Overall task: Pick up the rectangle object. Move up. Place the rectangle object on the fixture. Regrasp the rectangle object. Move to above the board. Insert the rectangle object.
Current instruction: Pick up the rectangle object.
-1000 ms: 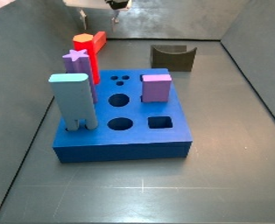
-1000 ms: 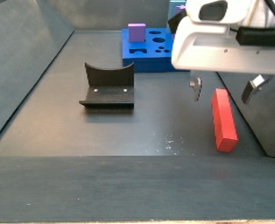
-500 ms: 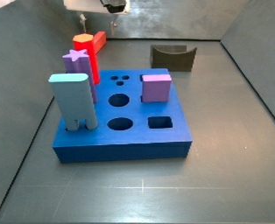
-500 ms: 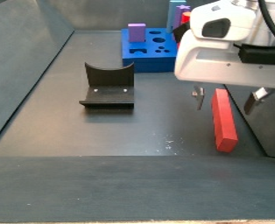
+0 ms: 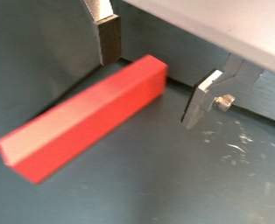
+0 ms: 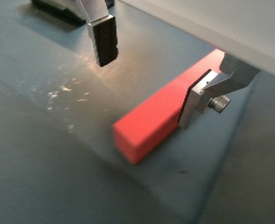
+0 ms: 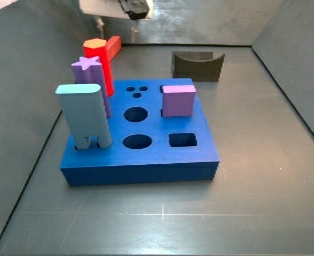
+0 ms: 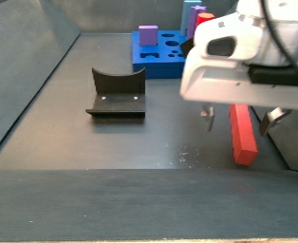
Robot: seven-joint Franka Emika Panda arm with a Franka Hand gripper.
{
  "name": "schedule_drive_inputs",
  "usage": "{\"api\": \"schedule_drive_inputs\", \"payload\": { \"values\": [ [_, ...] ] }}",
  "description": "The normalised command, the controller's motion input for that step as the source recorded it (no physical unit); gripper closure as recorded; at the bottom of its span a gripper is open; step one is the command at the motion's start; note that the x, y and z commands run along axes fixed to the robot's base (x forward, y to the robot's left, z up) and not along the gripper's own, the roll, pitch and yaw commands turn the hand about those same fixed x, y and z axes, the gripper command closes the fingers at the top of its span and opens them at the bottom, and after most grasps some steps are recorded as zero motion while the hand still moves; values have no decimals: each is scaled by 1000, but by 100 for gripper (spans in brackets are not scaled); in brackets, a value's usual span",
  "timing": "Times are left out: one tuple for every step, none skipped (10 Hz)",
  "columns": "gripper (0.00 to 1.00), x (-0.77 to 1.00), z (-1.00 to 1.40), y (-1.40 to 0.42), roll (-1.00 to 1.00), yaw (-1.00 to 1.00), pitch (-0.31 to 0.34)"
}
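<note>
**Red bar not yet gripped; every step of the task left to do**

Red and slim, the bar (image 8: 244, 133) lay flat on the dark floor, close to a side wall and well apart from the board (image 8: 168, 52). In both wrist views the claw (image 5: 151, 77) stood open over it, one finger (image 6: 103, 39) to one side of the bar (image 6: 169, 110) and the other finger (image 5: 207, 98) at its opposite face. Whether a pad already touched it could not be told, but a gap showed on at least one side, so nothing was held.

Judged from this, the task stood at its very start: the pick-up was being lined up and was not done. Closing on the bar, lifting, setting it on the fixture (image 8: 115, 93), regrasping, travelling over the board and inserting all remained. The fixture's notch was bare. On the board (image 7: 140, 150) a square hole (image 7: 183, 140) stood free among other pegs.
</note>
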Motion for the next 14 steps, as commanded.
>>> {"api": "schedule_drive_inputs", "payload": {
  "values": [
    [0,366,-1000,134,-21,0,-23],
    [0,111,-954,0,-81,-97,-91],
    [0,-329,-511,0,-200,-117,-274],
    [0,-426,-389,0,-234,-54,-314],
    [0,-340,-437,0,-234,-77,-270],
    [0,-266,-337,0,-230,-106,-201],
    [0,-60,-229,0,-153,-89,-120],
    [0,0,-80,3,-79,0,-77],
    [0,0,0,0,0,0,0],
    [100,0,0,0,0,0,0],
    [100,0,0,0,0,0,0],
    [100,0,0,0,0,0,0],
    [100,0,0,0,0,0,0],
    [100,0,0,0,0,0,0]
  ]
}}
